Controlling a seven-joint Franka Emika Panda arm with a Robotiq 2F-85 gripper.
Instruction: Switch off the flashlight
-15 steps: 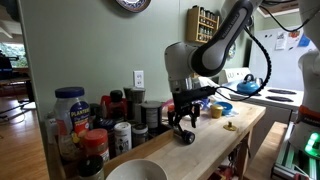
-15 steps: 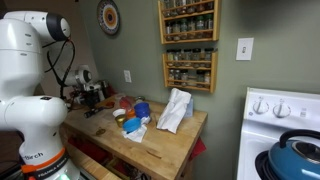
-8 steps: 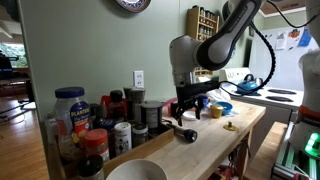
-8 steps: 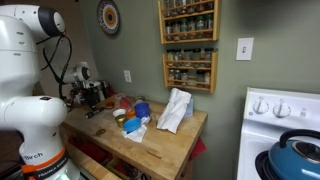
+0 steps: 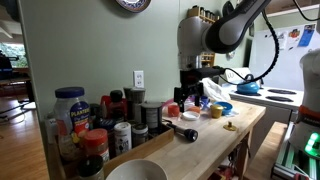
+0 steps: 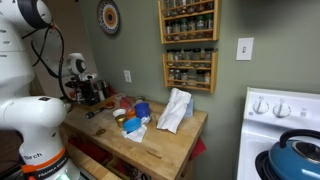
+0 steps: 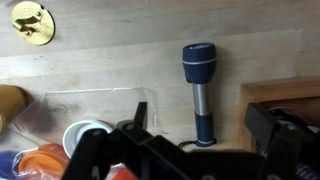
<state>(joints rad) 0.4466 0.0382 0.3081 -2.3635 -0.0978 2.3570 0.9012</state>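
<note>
1. At the far left of the long wooden counter [image 5: 215, 138] in an exterior view stands a crowd of jars and bottles, among them a tall clear plastic jar with a blue lid [image 5: 70, 108] and a shorter red-lidded jar [image 5: 95, 143].
2. Just right of them, at the counter's near edge, sits a round white bowl [image 5: 135, 171].
3. The small black cylindrical flashlight with a wider round head [image 5: 183, 133] lies on its side on bare wood near the middle of the counter, apart from the jars. In the wrist view the flashlight [image 7: 200, 88] has its head toward the top of the picture and its narrow handle running down toward the camera. Whether its lamp is lit cannot be told.
4. The black Robotiq gripper [image 5: 190, 101] hangs above the flashlight, well clear of it. In the wrist view its two fingers [image 7: 268, 125] are spread wide apart, one on each side of the handle — they hold nothing.
5. Further right lie a round blue bowl [image 5: 222, 108] and a small yellow object [image 5: 230, 126] on the wood, with a teal kettle [image 5: 248, 86] beyond them.
6. In an exterior view a crumpled white cloth [image 6: 175, 110] stands on the counter below a wooden wall-mounted spice rack [image 6: 188, 45].
</note>
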